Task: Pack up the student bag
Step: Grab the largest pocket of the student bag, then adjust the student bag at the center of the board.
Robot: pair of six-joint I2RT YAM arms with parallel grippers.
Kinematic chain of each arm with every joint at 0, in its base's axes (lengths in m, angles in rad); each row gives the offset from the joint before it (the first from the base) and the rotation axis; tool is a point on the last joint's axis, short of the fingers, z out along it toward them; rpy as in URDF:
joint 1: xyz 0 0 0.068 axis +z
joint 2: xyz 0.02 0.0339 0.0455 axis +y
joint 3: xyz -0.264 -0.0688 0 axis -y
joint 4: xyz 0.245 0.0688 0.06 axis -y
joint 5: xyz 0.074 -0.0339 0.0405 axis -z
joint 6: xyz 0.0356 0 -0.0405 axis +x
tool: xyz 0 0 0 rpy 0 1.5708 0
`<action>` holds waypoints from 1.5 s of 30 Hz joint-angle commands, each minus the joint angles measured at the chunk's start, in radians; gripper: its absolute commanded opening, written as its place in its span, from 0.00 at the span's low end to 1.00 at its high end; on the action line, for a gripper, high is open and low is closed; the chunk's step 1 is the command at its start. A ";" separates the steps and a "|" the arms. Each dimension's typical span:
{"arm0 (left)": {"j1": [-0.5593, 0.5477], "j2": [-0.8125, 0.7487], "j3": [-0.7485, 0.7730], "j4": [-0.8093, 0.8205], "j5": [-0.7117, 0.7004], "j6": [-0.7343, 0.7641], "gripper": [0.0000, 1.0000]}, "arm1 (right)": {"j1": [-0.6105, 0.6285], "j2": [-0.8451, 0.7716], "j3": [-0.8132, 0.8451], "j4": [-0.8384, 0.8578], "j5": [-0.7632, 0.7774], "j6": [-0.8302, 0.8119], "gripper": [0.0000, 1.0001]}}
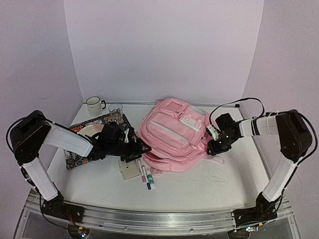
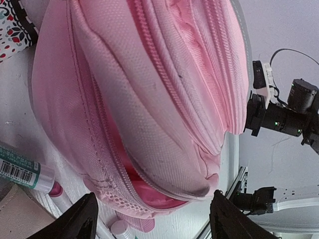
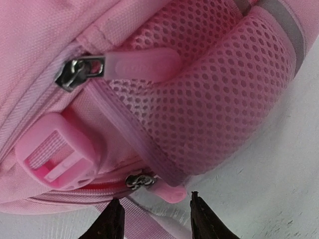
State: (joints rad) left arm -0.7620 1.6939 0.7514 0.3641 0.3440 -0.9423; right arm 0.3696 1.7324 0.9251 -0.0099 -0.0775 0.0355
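I get one high view from behind the rig, looking down over the whole white table [image 1: 209, 184]. Both wrist cameras sit close against the soft light-pink fabric backpack [image 1: 172, 134], which all three views share.

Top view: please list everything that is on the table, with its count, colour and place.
bag: one, pink, middle of the table
mug: one, white, far left corner
glass: one, clear, just right of the mug
mat: one, black, red and white pattern, left side, partly under the left arm
pad: one, beige, near side, left of the bag
markers: at least two, white with coloured caps, right of the pad
table: one, white
left gripper: black, open, at the bag's left edge
right gripper: black, open, at the bag's right edge, by a zip pull
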 commanded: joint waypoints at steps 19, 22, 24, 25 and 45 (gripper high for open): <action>0.006 0.045 0.071 -0.001 0.032 -0.003 0.49 | -0.053 -0.010 0.021 -0.067 -0.123 -0.080 0.00; 0.006 0.041 0.064 -0.001 0.023 -0.007 0.44 | -0.053 -0.042 0.031 -0.112 -0.082 -0.069 0.00; 0.006 0.044 0.063 0.000 0.024 -0.009 0.40 | -0.051 -0.057 0.048 -0.150 -0.075 -0.057 0.00; 0.006 0.045 0.063 -0.001 0.027 -0.012 0.39 | -0.050 -0.065 0.054 -0.163 -0.080 -0.049 0.00; -0.028 0.054 0.140 0.079 -0.060 -0.099 0.03 | 0.253 -0.063 0.088 -0.275 0.068 0.178 0.00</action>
State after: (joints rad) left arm -0.7716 1.7533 0.8331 0.3432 0.3083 -1.0300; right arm 0.6044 1.6646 0.9806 -0.2275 -0.0246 0.1947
